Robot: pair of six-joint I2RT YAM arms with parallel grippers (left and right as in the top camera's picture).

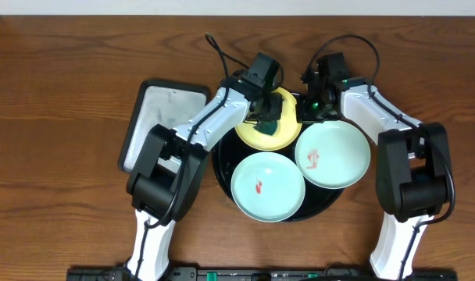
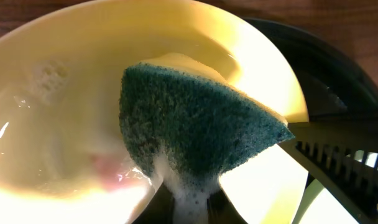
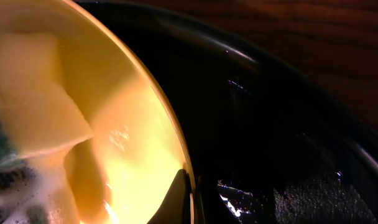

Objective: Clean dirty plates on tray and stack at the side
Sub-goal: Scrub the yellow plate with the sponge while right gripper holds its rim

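L pincer (image 2: 189,210) w/ sponge (image 2: 195,124) — on yellow plate (image 2: 52,130)

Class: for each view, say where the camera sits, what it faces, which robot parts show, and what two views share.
Overhead: above the table, looking straight down on the round glossy black tray; both arms show.
Left wrist: on the left arm, facing the green sponge in the left pincer.
Right wrist: on the right arm, facing the tray's rim; right pincer shows.
Shared: both wrist views show the small round yellow plate.
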